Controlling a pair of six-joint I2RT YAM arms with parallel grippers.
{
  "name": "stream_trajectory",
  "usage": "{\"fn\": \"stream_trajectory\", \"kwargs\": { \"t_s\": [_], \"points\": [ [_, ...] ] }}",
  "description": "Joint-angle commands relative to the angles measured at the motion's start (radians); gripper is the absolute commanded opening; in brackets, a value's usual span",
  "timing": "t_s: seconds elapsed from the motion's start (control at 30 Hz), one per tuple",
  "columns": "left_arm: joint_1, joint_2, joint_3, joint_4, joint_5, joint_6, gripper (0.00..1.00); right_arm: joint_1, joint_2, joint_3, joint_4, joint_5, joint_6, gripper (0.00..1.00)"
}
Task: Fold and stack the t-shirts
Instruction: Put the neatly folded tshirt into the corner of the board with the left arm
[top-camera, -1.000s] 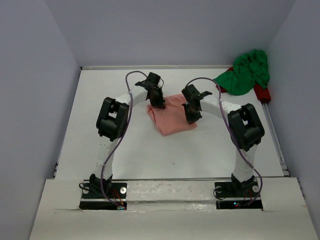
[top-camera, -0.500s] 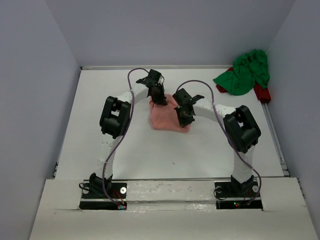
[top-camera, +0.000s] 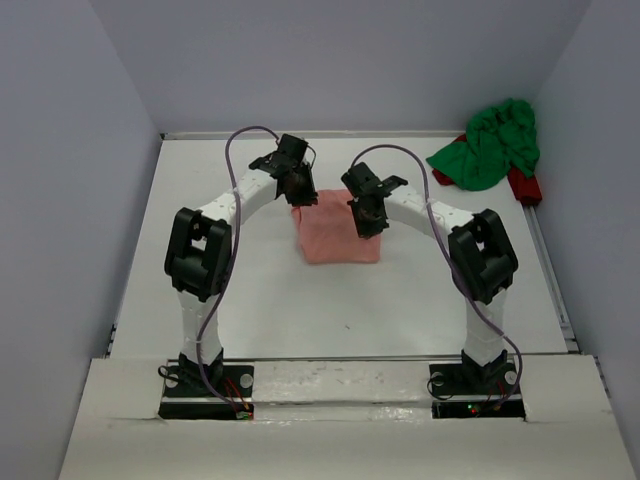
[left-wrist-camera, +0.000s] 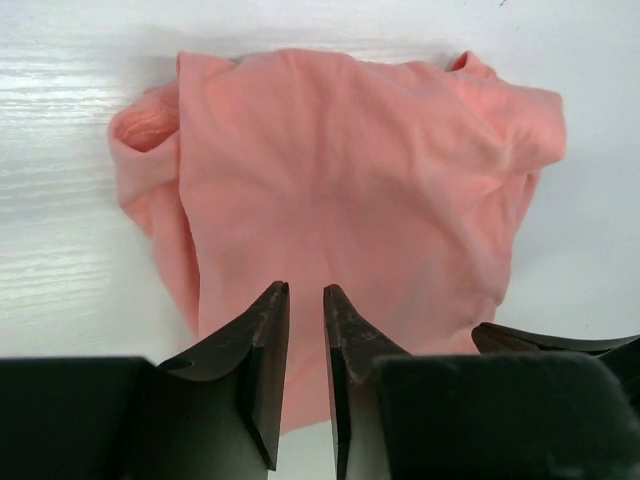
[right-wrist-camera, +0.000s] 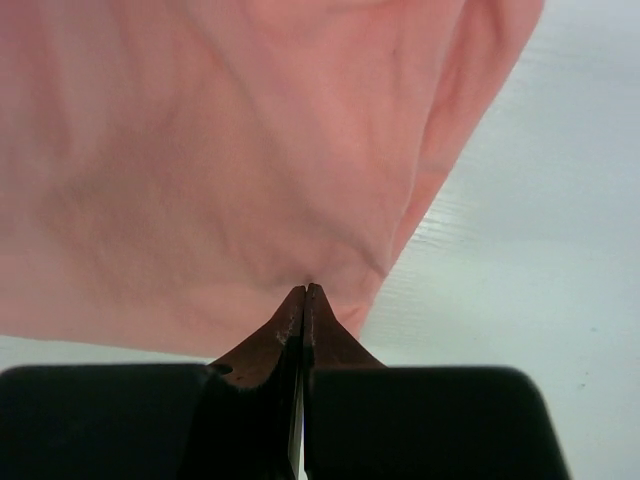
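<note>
- Compared with a second ago, the left gripper (top-camera: 298, 190) and the right gripper (top-camera: 366, 222) are being seen farther out from the arm bases. The salmon pink t-shirt (top-camera: 338, 238) is being shown as a squarer, flatter fold instead of a skewed one.
- The left gripper's fingers (left-wrist-camera: 262, 345), pressed together before, are being held slightly parted. Only a narrow slit is being left between them, and no cloth is being gripped in it.
- Just beyond and below those fingertips, the pink shirt is being left lying flat on the white table (left-wrist-camera: 60, 200), with a rolled edge at one side.
- The right gripper's jaws are being pressed together, and they are being held empty just above the pink shirt, which is being left lying flat beneath them.
- The two grippers are being kept apart: the left one at the fold's far left corner, the right one over its right side.
- Well beyond the right gripper and off to its right, the bright green t-shirt (top-camera: 490, 145) is being left crumpled in a heap, draped partly over a red block (top-camera: 524, 186).
</note>
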Motion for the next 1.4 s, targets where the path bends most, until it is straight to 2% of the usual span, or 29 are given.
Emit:
{"fn": "stream_trajectory", "kwargs": {
  "t_s": [0.0, 0.2, 0.23, 0.3, 0.37, 0.53, 0.67, 0.87, 1.0, 1.13, 1.37],
  "points": [
    [0.000, -0.046, 0.027, -0.029, -0.049, 0.025, 0.33, 0.017, -0.063, 0.061, -0.044, 0.043, -0.010, 0.00],
    [0.002, -0.137, -0.065, 0.000, -0.058, 0.018, 0.56, 0.039, -0.235, 0.021, -0.089, 0.078, 0.029, 0.02],
    [0.006, -0.149, -0.076, 0.000, -0.056, 0.016, 0.62, 0.039, -0.261, 0.008, -0.090, 0.078, 0.032, 0.19],
    [0.026, -0.160, -0.130, 0.032, 0.005, 0.019, 0.66, 0.039, -0.327, -0.024, -0.095, 0.074, 0.047, 0.36],
    [0.054, -0.184, -0.215, 0.077, 0.084, 0.019, 0.68, 0.039, -0.376, -0.056, -0.087, 0.054, 0.049, 0.43],
    [0.127, -0.246, -0.340, 0.161, 0.192, 0.024, 0.73, 0.039, -0.540, -0.166, -0.066, 0.035, 0.042, 0.50],
    [0.195, -0.260, -0.445, 0.227, 0.290, 0.019, 0.75, 0.039, -0.608, -0.212, -0.061, 0.034, 0.036, 0.50],
    [0.236, -0.185, -0.476, 0.293, 0.451, 0.033, 0.79, 0.039, -0.677, -0.257, -0.056, 0.034, 0.033, 0.50],
    [0.239, -0.119, -0.479, 0.384, 0.603, -0.005, 0.79, 0.039, -0.694, -0.275, -0.055, 0.034, 0.027, 0.50],
    [0.249, -0.074, -0.506, 0.548, 0.750, -0.089, 0.80, 0.039, -0.715, -0.291, -0.055, 0.040, 0.019, 0.50],
    [0.249, 0.007, -0.470, 0.534, 0.700, -0.125, 0.80, 0.039, -0.764, -0.259, -0.069, 0.060, 0.003, 0.51]
  ]
}}
